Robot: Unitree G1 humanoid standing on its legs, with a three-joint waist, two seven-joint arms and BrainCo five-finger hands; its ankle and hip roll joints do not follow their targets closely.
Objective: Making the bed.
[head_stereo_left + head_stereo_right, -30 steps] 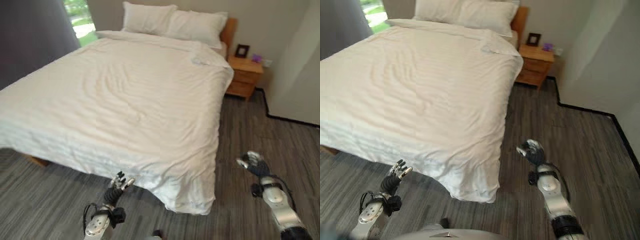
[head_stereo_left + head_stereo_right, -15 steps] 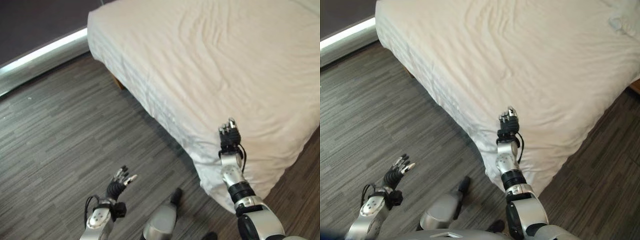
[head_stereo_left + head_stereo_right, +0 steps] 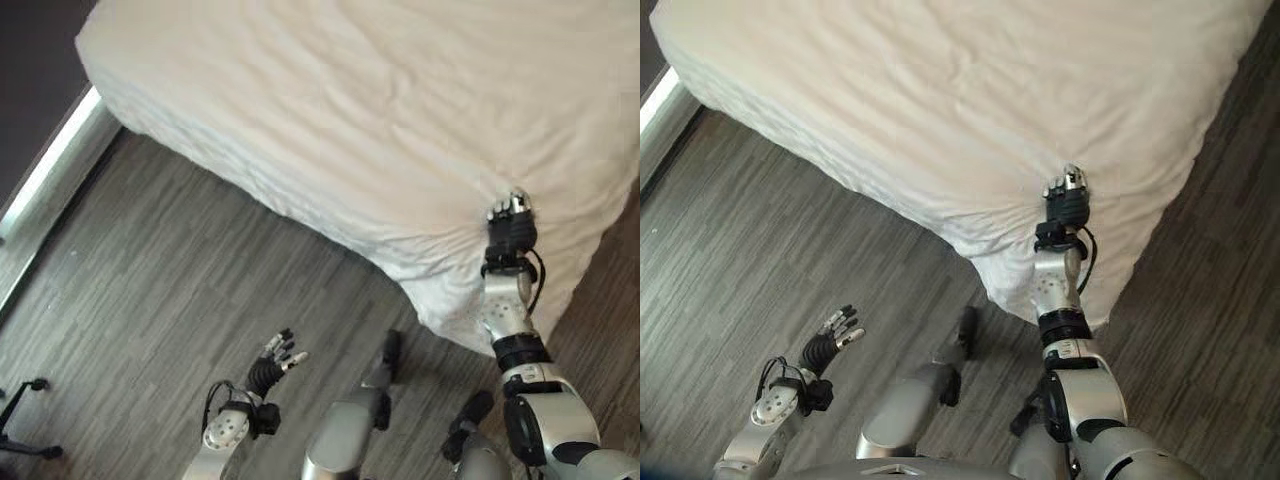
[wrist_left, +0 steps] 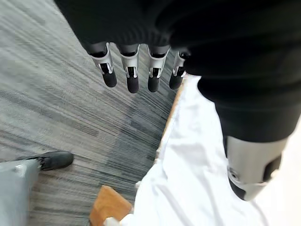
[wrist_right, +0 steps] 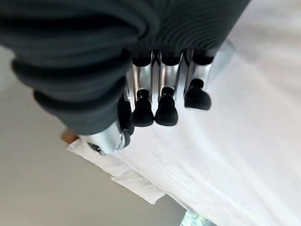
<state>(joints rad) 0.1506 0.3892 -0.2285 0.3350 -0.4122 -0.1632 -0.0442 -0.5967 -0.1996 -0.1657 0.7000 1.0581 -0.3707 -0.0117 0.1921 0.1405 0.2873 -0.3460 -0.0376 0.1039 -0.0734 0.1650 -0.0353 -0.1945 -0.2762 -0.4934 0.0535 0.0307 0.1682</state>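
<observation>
Duvet (image 3: 380,120) bunches under our right hand (image 3: 510,222), whose fingers (image 5: 160,106) curl into its corner fold, seemingly gripping; we should pull outward evenly. Left hand (image 3: 270,362) hangs relaxed, well apart.

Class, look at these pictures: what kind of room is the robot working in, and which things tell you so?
Most likely a bedroom. A wide bed under a white duvet takes up most of the scene, standing on grey wood-look flooring. The right hand is at the duvet's corner.
</observation>
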